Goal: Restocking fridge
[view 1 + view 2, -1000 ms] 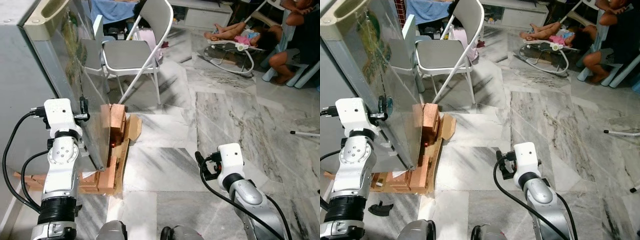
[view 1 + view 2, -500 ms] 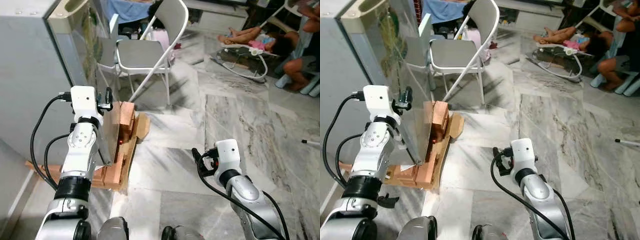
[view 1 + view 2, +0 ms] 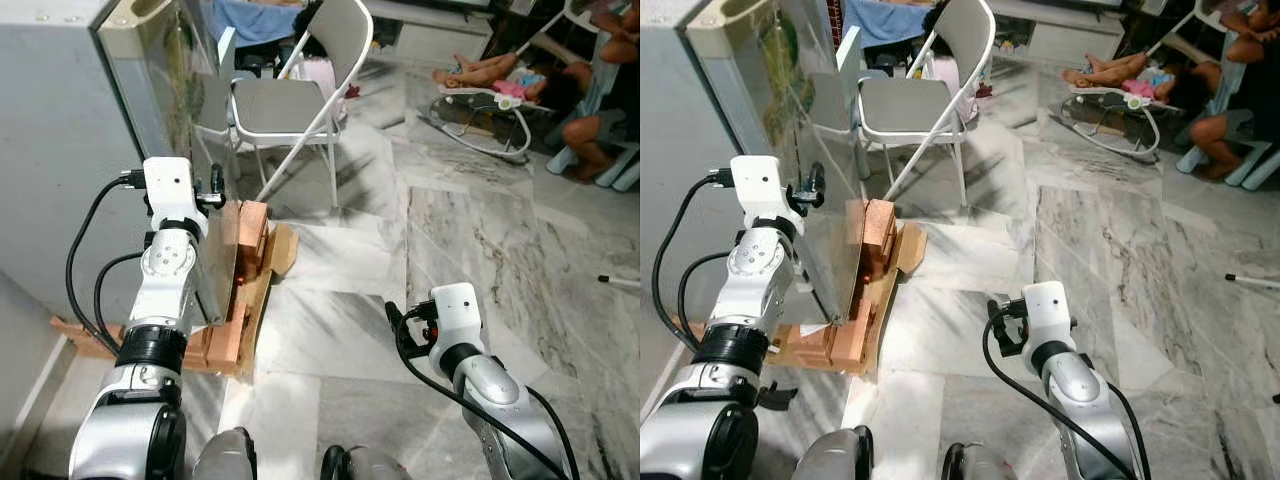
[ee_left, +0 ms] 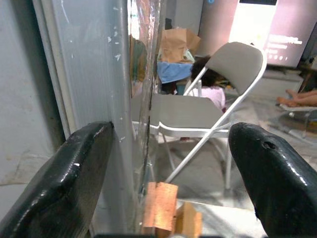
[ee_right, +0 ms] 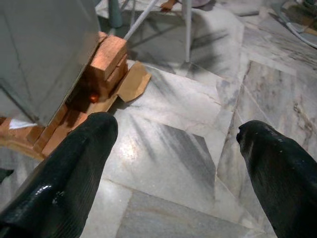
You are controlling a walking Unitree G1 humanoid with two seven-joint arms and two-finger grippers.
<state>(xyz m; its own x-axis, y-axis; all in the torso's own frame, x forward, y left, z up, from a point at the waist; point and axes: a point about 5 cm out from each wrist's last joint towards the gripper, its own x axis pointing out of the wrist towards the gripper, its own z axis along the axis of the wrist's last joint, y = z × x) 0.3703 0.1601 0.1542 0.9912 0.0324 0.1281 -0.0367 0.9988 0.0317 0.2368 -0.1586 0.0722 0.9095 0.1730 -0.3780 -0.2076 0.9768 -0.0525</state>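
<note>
The grey fridge (image 3: 60, 150) stands at my left on wooden blocks, its glossy door (image 3: 170, 90) facing the room. My left gripper (image 3: 213, 185) is raised to the door's front edge. In the left wrist view the left gripper (image 4: 168, 148) is open, with the door's edge (image 4: 143, 124) running between the two black fingers and one finger (image 4: 64, 183) against the grey side. My right gripper (image 3: 395, 325) hangs low over the marble floor; the right wrist view shows the right gripper (image 5: 173, 144) open with nothing between its fingers.
Wooden blocks and cardboard (image 3: 245, 265) jut out from under the fridge. A grey folding chair (image 3: 290, 100) stands just beyond the door. At the back right are a baby bouncer (image 3: 490, 90) and a seated person (image 3: 595, 120). Marble floor (image 3: 480, 240) lies open ahead and to the right.
The camera has swung, shifting the whole picture. My left gripper stays at the fridge door's edge, at about the same height. The right arm has shifted a little.
</note>
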